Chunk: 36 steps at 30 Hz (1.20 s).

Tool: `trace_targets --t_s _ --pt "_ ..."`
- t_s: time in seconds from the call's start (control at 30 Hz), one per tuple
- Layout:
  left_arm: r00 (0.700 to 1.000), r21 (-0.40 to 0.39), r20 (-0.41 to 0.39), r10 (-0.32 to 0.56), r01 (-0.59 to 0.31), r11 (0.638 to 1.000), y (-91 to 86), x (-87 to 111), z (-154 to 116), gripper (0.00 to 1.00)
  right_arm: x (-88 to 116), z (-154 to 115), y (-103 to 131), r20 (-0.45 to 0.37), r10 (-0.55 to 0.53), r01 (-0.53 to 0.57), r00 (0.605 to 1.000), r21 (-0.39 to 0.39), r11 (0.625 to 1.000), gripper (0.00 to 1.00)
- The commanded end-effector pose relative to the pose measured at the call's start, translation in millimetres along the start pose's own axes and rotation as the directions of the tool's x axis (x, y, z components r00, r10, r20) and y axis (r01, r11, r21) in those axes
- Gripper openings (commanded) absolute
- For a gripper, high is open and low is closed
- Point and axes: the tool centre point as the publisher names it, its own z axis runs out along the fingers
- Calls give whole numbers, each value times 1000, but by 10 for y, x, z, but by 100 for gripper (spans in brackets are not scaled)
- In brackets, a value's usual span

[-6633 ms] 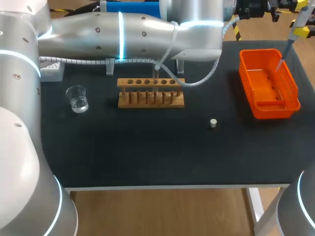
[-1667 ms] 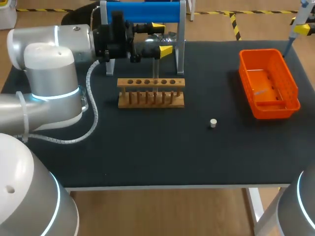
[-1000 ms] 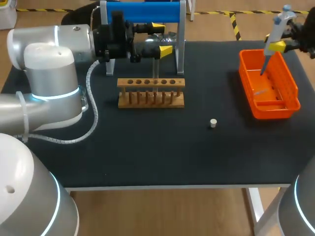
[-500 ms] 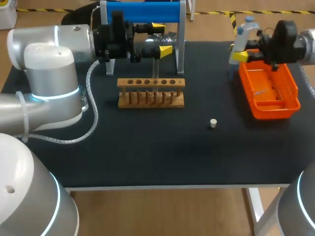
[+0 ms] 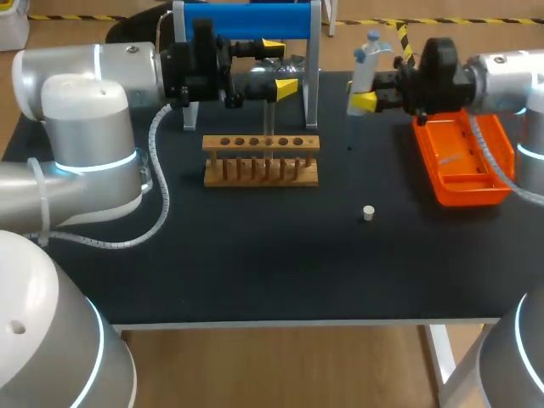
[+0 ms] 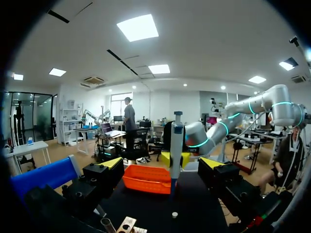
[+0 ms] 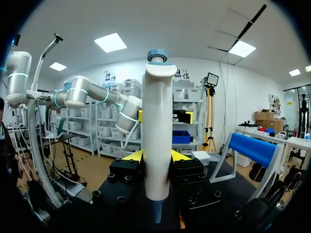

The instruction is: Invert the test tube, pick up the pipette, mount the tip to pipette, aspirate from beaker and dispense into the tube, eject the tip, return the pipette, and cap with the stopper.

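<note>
My right gripper [image 5: 366, 87] is shut on the white pipette [image 5: 364, 61], held upright with its narrow end down above the table. It hangs between the orange bin [image 5: 465, 161] and the wooden tube rack [image 5: 261, 160]. In the right wrist view the pipette [image 7: 157, 136] fills the gap between the fingers of my right gripper [image 7: 156, 160]. A clear test tube [image 5: 269, 117] stands in the rack. My left gripper [image 5: 279, 65] hangs open just behind and above it. The small stopper [image 5: 368, 212] lies on the mat. The left wrist view shows my left gripper [image 6: 164, 164] facing the pipette [image 6: 176, 145].
A blue-topped stand [image 5: 246, 21] rises behind the rack. The orange bin [image 6: 148, 178] sits at the right of the table. My left arm covers the table's left part, so the beaker is hidden. Dark mat lies bare in front of the rack.
My right arm has carried the pipette leftward, from over the orange bin to the space beside the rack. The left arm has also moved leftward and opened its gripper.
</note>
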Motion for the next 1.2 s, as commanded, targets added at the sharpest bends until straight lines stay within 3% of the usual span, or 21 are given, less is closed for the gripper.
trace_targets --t_s 0.03,0.63,1.1,1.2 --pt "1000 2 2 1 -1 1000 5 3 1 100 -185 217 -21 -62 1 -1 998 2 1000 0" --pt "1000 2 2 1 -1 1000 5 3 1 100 -307 770 22 -142 2 1 990 20 1000 0" --pt "1000 2 2 1 -1 1000 5 3 1 100 -243 961 -14 -165 17 -15 986 13 1000 0" --pt "1000 2 2 1 -1 1000 5 3 1 93 -251 985 -13 -163 22 -21 986 8 1000 0"
